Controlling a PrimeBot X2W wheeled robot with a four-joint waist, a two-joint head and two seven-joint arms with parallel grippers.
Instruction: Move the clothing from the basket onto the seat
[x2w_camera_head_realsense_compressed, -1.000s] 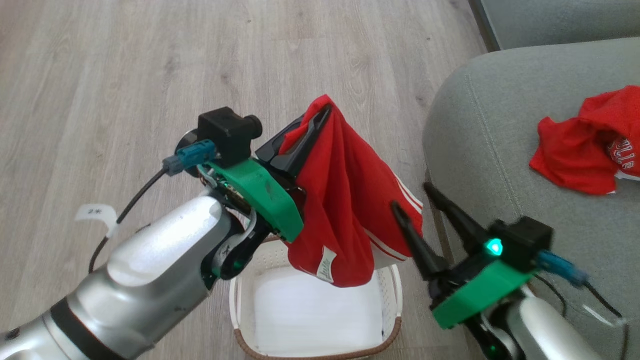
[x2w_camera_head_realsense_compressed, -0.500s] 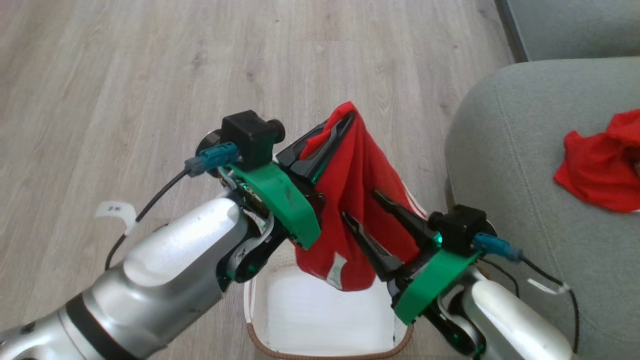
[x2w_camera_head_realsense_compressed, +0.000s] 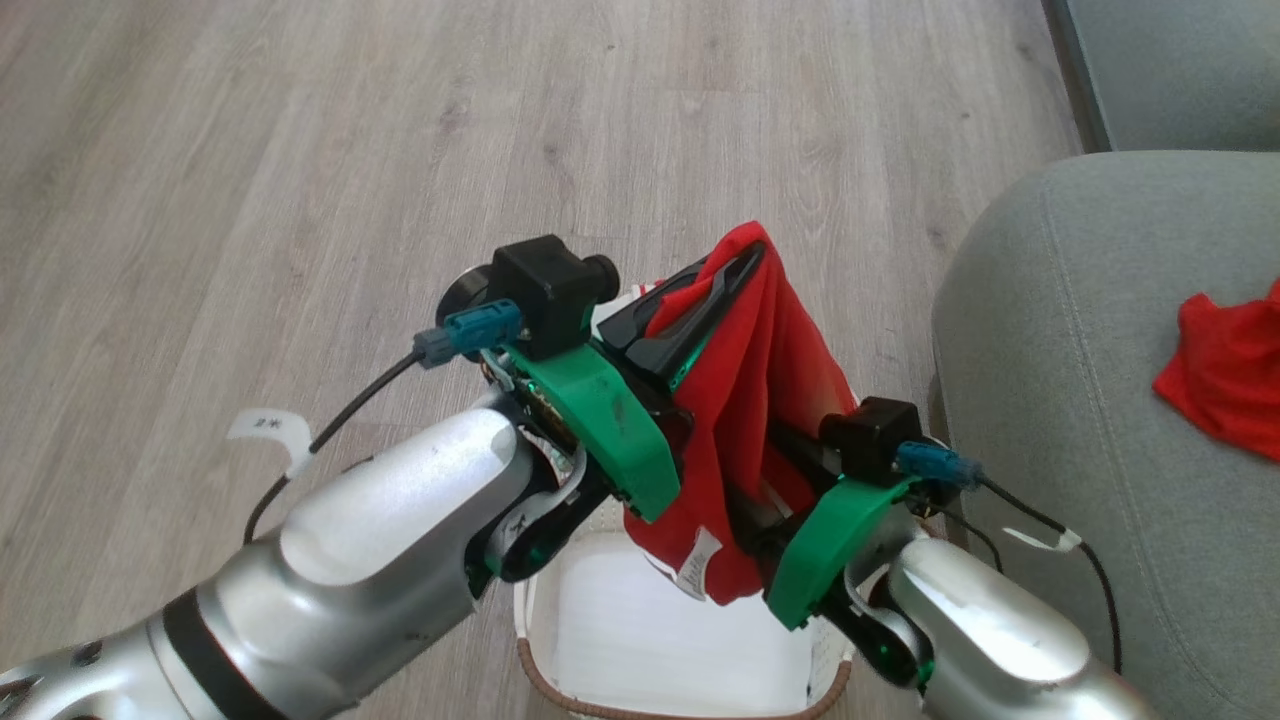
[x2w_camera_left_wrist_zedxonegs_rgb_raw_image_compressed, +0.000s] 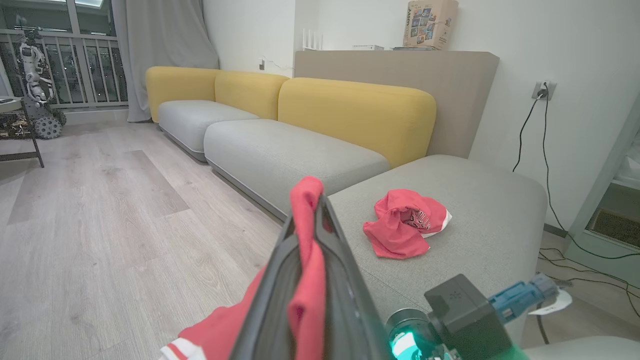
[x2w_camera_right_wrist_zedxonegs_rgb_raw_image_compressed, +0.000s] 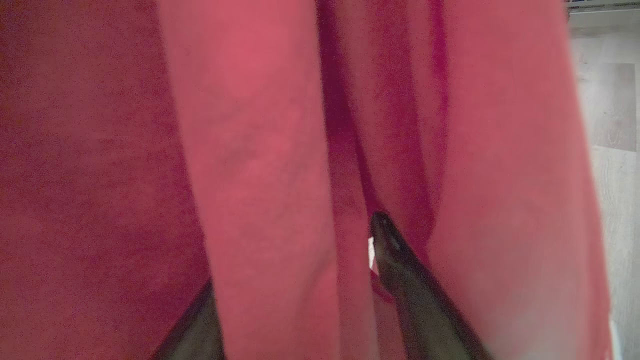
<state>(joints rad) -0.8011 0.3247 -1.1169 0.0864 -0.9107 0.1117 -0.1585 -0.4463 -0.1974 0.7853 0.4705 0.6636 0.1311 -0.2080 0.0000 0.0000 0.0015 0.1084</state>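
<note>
The seat fills the frame's right, one red garment on it; the basket sits bottom centre. Above it the second garment hangs vertically, clenched at its top by the left gripper; the right gripper, jaws spread, straddles its folds seat-side.

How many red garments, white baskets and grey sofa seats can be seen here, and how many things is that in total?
Red garments: 2, the hanging garment over the basket and the crumpled garment on the seat.
White baskets: 1.
Grey sofa seats: 3, the seat, the middle seat and the far seat.
Total: 6.
</note>
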